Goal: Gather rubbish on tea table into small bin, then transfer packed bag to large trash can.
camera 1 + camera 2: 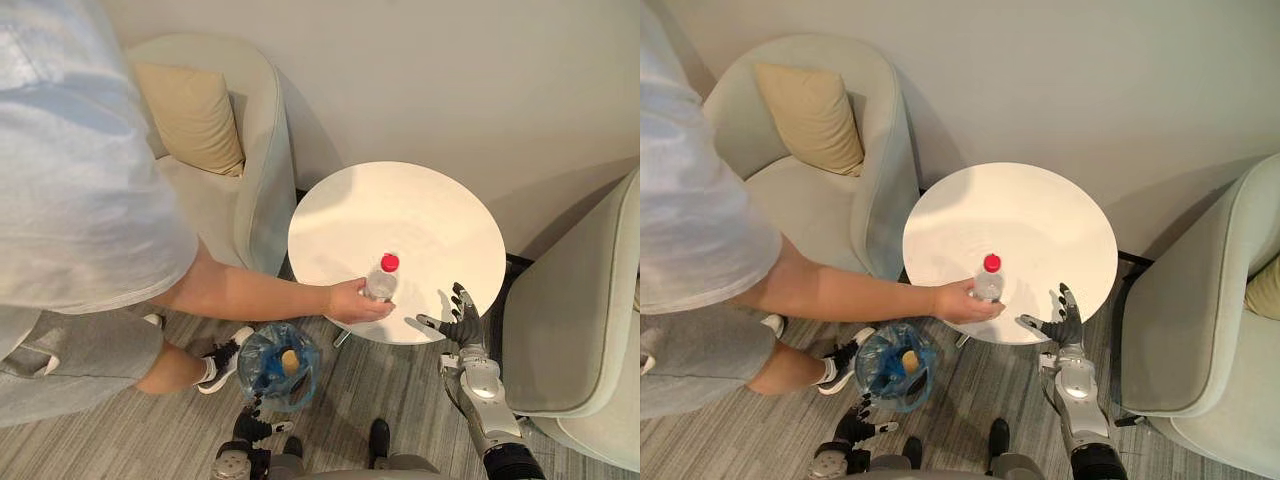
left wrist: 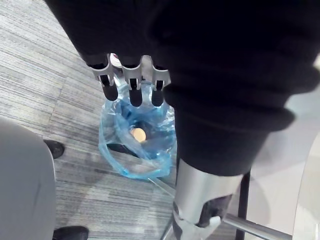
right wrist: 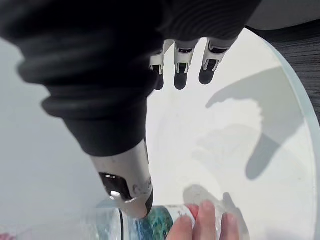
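One bottle point(image 1: 382, 278) stands upright at the desk's point(image 1: 400, 200) near edge, its long axis vertical, with a person's hand point(image 1: 352, 302) wrapped round its base. It lies just to the left of the right robot hand point(image 1: 460, 325), which hovers over the same edge, fingers spread and holding nothing. That hand is much the nearer. The left robot hand point(image 2: 131, 80) hangs with straight fingers over the one small bin point(image 1: 262, 372) on the floor, which holds one yellowish scrap point(image 1: 290, 361).

left: armchair point(image 1: 815, 215), tan cushion point(image 1: 810, 115) | right: second armchair point(image 1: 1185, 330) | person point(image 1: 690, 220) bending, arm outstretched
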You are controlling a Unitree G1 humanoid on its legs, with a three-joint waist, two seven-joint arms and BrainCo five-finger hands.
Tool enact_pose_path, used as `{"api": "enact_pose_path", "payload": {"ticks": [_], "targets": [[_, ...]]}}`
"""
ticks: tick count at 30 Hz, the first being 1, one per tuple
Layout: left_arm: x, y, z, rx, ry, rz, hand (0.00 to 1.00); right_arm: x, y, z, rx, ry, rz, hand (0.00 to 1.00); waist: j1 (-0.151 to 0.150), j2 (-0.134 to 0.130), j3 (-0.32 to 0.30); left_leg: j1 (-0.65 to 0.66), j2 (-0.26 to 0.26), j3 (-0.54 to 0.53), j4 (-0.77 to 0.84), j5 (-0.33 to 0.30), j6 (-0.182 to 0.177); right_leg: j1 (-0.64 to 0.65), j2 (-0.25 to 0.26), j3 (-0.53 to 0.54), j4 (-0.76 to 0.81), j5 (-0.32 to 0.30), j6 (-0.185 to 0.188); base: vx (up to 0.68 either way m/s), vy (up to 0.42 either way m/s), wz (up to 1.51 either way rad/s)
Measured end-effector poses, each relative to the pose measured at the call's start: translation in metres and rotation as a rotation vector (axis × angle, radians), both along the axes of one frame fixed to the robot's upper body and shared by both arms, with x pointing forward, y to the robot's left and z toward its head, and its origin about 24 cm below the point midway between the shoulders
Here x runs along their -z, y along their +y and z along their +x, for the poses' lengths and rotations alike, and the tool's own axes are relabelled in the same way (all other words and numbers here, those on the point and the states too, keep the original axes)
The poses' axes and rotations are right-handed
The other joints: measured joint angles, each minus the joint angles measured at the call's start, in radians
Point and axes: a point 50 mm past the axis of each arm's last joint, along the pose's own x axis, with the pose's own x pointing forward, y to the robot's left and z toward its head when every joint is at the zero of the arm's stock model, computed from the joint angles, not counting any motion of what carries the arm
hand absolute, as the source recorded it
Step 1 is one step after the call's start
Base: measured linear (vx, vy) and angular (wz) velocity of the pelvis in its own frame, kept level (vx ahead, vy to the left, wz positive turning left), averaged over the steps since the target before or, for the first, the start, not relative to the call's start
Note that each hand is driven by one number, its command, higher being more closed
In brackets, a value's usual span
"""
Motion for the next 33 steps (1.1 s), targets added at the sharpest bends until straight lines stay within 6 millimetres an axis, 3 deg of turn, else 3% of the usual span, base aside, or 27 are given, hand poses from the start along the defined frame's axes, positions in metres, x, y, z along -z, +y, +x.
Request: {"api": "enact_pose_path", "payload": {"ticks": [12, 25, 33], "targets": [[0.001, 0.000, 0.000, 0.001, 0.009, 0.001, 0.00, 0.001, 0.001, -0.004, -0.013, 0.007, -0.030, 0.00, -0.001, -0.001, 0.000, -0.002, 0.000, -0.001, -0.002, 0.000, 0.000, 0.004, 0.000, 0.000, 0.000, 0.000, 0.000, -0.03, 0.003, 0.00], [0.001, 0.000, 0.000, 0.001, 0.007, 0.002, 0.00, -0.005, 0.014, 0.001, -0.076, -0.020, -0.043, 0.00, 0.003, -0.003, 0.001, -0.008, -0.002, -0.020, -0.004, 0.004, 0.001, 0.003, -0.002, -0.019, 0.000, -0.001, 0.001, -0.01, 0.003, 0.04], [0.000, 0.001, 0.002, 0.000, -0.011, 0.001, 0.00, -0.004, 0.019, 0.004, -0.114, -0.011, -0.063, 0.00, 0.010, -0.017, 0.006, -0.016, -0.009, -0.058, -0.033, 0.035, 0.000, -0.001, -0.011, -0.061, -0.001, -0.002, 0.001, -0.04, -0.003, 0.16]]}}
